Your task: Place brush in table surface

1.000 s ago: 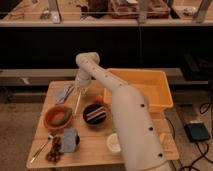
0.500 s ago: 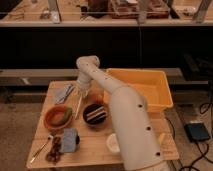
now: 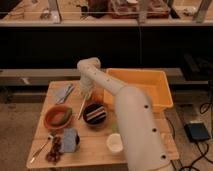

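Observation:
The brush (image 3: 82,106) is a pale slim stick slanting down to the left. It lies over the table surface (image 3: 90,152), between the orange bowl (image 3: 58,118) and the dark bowl (image 3: 95,114). Its upper end meets my gripper (image 3: 87,92), which points down from the white arm near the table's back. I cannot tell whether the brush's lower end rests on the wood or hangs just above it.
A yellow-orange bin (image 3: 142,87) fills the back right. A grey packet (image 3: 64,93) lies at the back left. Near the front are a white cup (image 3: 115,143), a blue-grey pouch (image 3: 69,140) and a pale-handled utensil (image 3: 40,150). My arm covers the table's right side.
The gripper and the brush have shifted slightly to the right and lower, toward the dark bowl. Nothing else has moved.

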`<state>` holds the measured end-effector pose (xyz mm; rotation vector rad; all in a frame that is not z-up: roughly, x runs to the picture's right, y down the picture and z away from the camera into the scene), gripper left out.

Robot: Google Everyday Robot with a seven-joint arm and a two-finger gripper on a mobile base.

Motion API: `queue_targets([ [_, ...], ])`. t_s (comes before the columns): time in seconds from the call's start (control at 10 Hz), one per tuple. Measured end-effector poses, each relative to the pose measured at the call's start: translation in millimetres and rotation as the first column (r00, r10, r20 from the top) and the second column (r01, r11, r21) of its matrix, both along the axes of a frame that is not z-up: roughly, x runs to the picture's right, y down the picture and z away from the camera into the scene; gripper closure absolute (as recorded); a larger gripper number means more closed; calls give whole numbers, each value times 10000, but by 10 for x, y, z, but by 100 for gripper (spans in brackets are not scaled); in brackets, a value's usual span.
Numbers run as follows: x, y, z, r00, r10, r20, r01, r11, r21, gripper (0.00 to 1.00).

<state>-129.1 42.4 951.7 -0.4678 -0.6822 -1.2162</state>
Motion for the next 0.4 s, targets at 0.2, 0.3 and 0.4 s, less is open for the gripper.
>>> queue_targets([
  [0.2,-36,7,-14,9999,115,-74,-114,9999,42,34],
  [0.3,-31,12,-10,9999,115,-81,-115,9999,34,34],
  [0.4,-2,6,-7,9998,145,-107,-144,9999,37,34],
])
